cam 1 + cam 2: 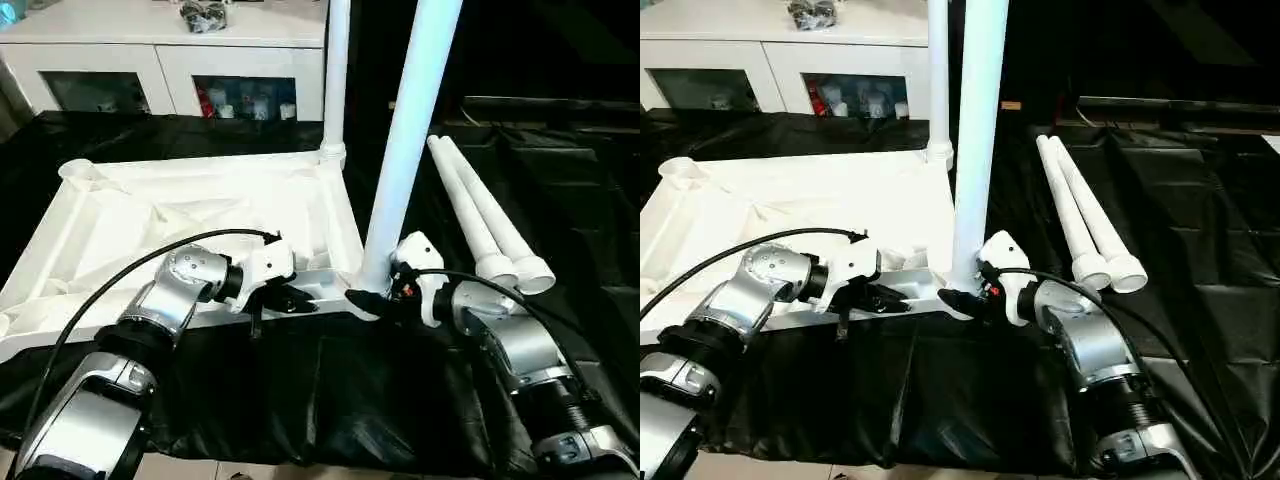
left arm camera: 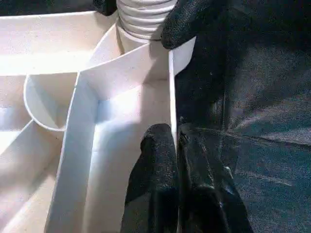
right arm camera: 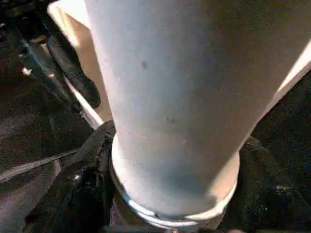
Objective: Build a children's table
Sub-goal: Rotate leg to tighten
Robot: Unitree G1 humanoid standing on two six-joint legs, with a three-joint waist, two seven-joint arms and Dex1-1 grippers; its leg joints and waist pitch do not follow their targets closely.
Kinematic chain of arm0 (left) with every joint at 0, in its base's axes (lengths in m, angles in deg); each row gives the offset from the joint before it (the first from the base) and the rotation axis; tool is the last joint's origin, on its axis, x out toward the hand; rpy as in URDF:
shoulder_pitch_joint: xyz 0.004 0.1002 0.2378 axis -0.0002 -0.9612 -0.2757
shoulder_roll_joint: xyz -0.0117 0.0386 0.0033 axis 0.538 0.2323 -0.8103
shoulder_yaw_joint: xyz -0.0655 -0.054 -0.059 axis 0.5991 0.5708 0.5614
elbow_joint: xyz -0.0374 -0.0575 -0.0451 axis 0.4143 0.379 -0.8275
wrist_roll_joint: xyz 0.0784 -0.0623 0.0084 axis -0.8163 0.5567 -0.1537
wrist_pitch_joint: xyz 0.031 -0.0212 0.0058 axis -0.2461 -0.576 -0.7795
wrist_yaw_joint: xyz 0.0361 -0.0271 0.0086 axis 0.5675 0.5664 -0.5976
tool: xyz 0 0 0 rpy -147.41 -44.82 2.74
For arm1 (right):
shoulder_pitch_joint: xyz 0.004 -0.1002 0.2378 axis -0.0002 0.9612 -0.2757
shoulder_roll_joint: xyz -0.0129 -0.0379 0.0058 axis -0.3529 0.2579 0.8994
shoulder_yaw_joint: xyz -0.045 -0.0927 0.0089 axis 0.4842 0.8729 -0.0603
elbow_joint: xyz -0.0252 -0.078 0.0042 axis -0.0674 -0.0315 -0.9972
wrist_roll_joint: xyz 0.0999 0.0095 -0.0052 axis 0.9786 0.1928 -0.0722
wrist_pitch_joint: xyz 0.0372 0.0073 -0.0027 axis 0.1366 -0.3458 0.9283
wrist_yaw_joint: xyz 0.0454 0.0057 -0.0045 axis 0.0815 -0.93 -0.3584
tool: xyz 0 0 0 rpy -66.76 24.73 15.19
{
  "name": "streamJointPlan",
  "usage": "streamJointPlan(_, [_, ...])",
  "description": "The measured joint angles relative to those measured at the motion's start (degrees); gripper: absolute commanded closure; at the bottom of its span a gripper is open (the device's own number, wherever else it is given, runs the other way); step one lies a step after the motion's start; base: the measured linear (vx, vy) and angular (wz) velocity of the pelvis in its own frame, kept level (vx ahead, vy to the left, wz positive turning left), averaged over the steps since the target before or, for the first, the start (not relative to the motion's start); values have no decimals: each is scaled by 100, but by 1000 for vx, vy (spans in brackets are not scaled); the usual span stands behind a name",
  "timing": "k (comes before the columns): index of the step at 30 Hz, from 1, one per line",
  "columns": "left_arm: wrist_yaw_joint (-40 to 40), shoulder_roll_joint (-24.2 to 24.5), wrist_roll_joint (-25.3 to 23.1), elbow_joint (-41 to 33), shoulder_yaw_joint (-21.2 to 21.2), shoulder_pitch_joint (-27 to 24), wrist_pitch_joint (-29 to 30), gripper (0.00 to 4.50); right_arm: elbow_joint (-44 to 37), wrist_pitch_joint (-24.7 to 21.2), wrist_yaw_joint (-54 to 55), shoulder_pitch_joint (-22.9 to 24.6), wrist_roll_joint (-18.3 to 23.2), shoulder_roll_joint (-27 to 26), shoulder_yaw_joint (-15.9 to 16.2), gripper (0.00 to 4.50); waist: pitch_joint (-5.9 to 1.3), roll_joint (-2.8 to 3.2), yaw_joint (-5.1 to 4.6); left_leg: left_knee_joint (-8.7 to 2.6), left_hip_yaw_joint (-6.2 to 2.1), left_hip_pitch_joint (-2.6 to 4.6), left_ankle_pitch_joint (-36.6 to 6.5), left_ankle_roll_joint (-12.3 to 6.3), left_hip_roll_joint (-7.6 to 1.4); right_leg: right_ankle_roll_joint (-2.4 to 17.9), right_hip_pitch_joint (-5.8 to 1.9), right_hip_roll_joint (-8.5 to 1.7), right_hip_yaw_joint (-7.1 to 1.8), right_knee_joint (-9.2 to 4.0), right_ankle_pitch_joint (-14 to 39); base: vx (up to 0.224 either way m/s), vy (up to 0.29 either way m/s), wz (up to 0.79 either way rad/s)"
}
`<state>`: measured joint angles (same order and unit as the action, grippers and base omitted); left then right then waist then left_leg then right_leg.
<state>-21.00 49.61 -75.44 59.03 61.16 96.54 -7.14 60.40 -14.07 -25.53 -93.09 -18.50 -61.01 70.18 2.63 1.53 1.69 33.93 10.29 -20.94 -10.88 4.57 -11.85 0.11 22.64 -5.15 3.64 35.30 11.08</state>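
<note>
At the tabletop's (image 1: 150, 215) near corner, right gripper (image 1: 366, 301) grasps the upright leg's (image 1: 405, 140) base; left gripper (image 2: 176, 141) pinches the tabletop's near wall.

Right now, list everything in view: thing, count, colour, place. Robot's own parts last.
Tabletop: one, white, upside down on the black sheet, ribbed underside up.
Standing legs: two, white; near leg upright in the near right corner socket, far leg in the far right corner socket.
Loose legs: two, white, lying side by side on the sheet right of the tabletop.
Black sheet: one, covering the work surface.
Cabinet: one, white with glass doors, behind the tabletop; a dark bundle on top.
Left end effector: black fingers pinching the tabletop's near edge wall.
Right end effector: black, at the base of the near leg.
</note>
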Motion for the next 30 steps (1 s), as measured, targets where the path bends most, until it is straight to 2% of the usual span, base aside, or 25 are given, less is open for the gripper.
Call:
streamJointPlan(4, [969,-537,-221,265,64,213,384,450,578,67,1200,-218,-101,-502,-421,174,-20,-33,12,2,0,13,0,0,3,13,-19,-3,-1,-7,-8,0,0,0])
streamJointPlan(8, [1919,-1149,-285,486,189,322,844,450,1261,291,2485,-552,-251,-913,-807,174,-21,-29,-4,2,7,76,-1,-1,19,-23,-77,-13,-10,-40,13,0,0,0])
streamJointPlan(13, [2316,-1368,-327,565,218,362,971,450,1683,490,3111,-806,-259,-1219,-999,174,-22,-28,-40,-2,-4,73,-1,-2,20,-23,-72,-13,-5,-50,13,0,0,0])
streamJointPlan(15, [2316,-1365,-330,563,215,362,935,450,1688,531,3123,-807,-267,-1227,-1002,118,-22,-28,-65,-10,-5,73,-1,-2,20,-22,-71,-12,-4,-50,13,0,0,0])
streamJointPlan(19, [2087,-1130,-328,487,172,313,605,450,1593,611,2713,-773,-245,-1165,-942,86,-19,-22,-118,-24,-7,51,-1,-1,18,11,-53,-10,2,-48,-8,0,0,0])
streamJointPlan(21, [1870,-994,-320,439,169,286,447,450,1477,596,2303,-738,-236,-996,-797,64,-18,-20,-149,-28,-9,33,-1,0,12,10,-33,-5,5,-42,-8,0,0,0])
streamJointPlan(24, [1410,-725,-217,406,180,255,173,450,1207,589,1464,-641,-167,-623,-537,64,-20,-15,-143,-27,-14,-28,1,-1,2,9,33,4,13,-32,-7,0,0,0])
streamJointPlan(30, [409,-310,-27,337,177,156,-117,450,873,595,154,-539,53,-121,-198,64,-20,-13,-100,-12,-9,-40,26,-43,-3,18,41,10,9,-36,0,0,0,0])
